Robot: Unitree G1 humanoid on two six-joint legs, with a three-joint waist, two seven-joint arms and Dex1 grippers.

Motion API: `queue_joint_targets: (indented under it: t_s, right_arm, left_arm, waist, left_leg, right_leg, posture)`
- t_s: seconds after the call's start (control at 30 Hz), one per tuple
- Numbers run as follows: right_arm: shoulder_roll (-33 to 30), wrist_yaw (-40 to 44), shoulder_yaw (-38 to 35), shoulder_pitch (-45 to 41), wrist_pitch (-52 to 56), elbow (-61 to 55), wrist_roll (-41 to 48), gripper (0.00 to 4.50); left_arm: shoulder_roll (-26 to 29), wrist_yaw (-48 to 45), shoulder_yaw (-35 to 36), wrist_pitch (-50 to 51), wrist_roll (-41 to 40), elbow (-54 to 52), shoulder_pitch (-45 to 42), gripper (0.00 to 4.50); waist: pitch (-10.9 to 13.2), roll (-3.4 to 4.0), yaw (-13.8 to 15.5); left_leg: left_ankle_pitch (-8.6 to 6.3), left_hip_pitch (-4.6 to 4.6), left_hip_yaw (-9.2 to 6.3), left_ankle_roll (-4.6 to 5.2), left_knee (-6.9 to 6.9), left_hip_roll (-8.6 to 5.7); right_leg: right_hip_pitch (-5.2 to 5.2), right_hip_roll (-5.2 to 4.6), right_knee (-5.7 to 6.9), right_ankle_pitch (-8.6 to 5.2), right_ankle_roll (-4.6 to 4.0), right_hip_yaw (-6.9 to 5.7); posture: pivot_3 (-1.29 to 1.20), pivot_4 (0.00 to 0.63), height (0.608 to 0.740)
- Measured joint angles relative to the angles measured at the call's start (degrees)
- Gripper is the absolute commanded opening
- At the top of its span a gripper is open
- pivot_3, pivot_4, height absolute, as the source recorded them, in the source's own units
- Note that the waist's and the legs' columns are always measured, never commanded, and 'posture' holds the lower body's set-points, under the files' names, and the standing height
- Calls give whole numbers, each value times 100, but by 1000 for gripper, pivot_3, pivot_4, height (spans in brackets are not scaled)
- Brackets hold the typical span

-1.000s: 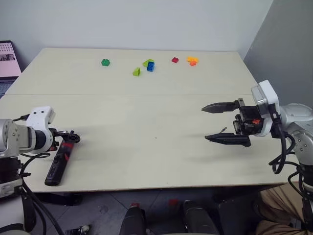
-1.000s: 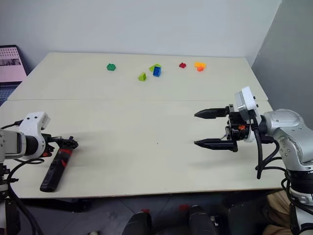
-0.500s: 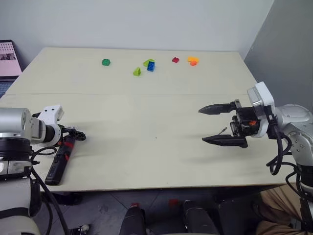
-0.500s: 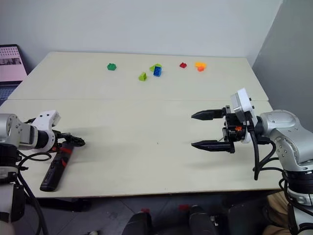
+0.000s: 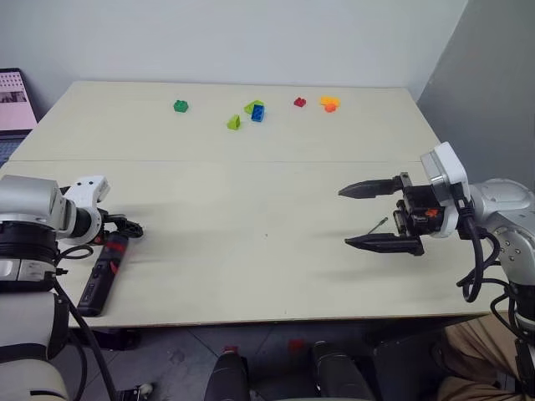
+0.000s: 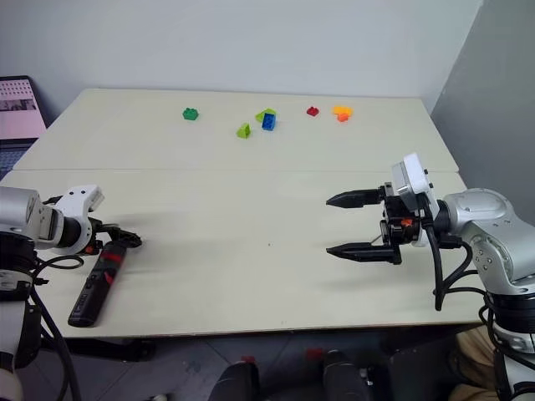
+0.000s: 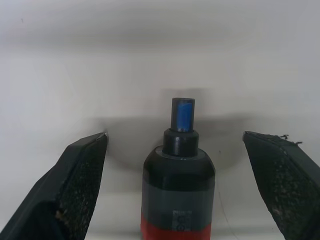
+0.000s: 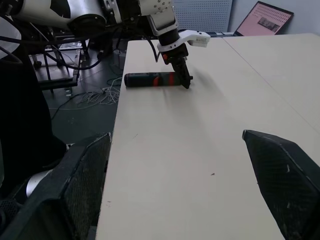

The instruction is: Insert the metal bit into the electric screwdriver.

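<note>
Black pen-shaped electric screwdriver with red side panels (image 5: 102, 274) lies flat on the pale wooden table (image 5: 251, 217), near the front-left corner, butt end almost at the front edge, narrower black tip pointing away toward the table middle. In the left wrist view the tip steps down to a small collar with a short blue-faced stub (image 7: 182, 113) at the end — the body goes black, then red lower down.

Left gripper (image 5: 119, 231) sits low over the tip end; its 2 black fingers (image 7: 82, 170) straddle the barrel with clear gaps on both sides, not touching it — spread, nothing grasped.

Right gripper (image 5: 373, 215) hovers above the right half of the table, pointing level toward the left, its 2 fingers wide apart one above the other. A thin dark grey metal bit (image 5: 380, 223) shows as a short slanted sliver between them, near the lower finger's base; cannot tell whether it lies on the table or is held at the palm.

Open room: the whole middle of the table between the 2 grippers is bare. Small plastic building blocks — green (image 5: 180, 106), lime (image 5: 233, 123), blue (image 5: 257, 113), red (image 5: 299, 102), orange (image 5: 329, 104) — are scattered along the far side, well apart from both arms. A laptop with a pink screen (image 5: 15, 100) is off the table's far-left edge. A seam runs across the table, left to right.
</note>
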Motion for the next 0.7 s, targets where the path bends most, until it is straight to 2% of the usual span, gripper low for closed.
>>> queue_joint_targets:
  t_s: [0.07,0.3,0.47,0.7]
  right_arm:
    - [0,0,0,0,0,0,-1,4500]
    - [1,0,3,-1,0,3,-12,4500]
    - [4,-9,10,-1,0,3,-27,4500]
    - [1,-80,39,15,1,-1,-31,4500]
  left_arm:
    - [0,-11,-1,33,1,-19,1,2970]
    - [3,21,0,175,12,-238,98,1627]
    - [24,15,-2,214,12,-466,226,1627]
    - [100,-373,-112,-519,-16,-1444,560,1627]
  waist:
    - [0,0,1]
    - [0,0,3]
    - [0,0,2]
    - [2,-3,67]
  left_leg:
    - [0,0,0,0,0,0]
    - [1,1,-2,1,2,-2]
    - [1,2,-4,1,4,-3]
    - [5,-1,-9,4,6,-3]
  right_leg:
    - [0,0,1,0,0,0]
    - [-3,0,17,-2,-1,1]
    - [-10,0,37,-12,6,1]
    - [-14,2,45,-14,2,-2]
  posture:
    - [0,150,740]
    - [0,150,740]
    - [0,150,740]
    - [0,150,740]
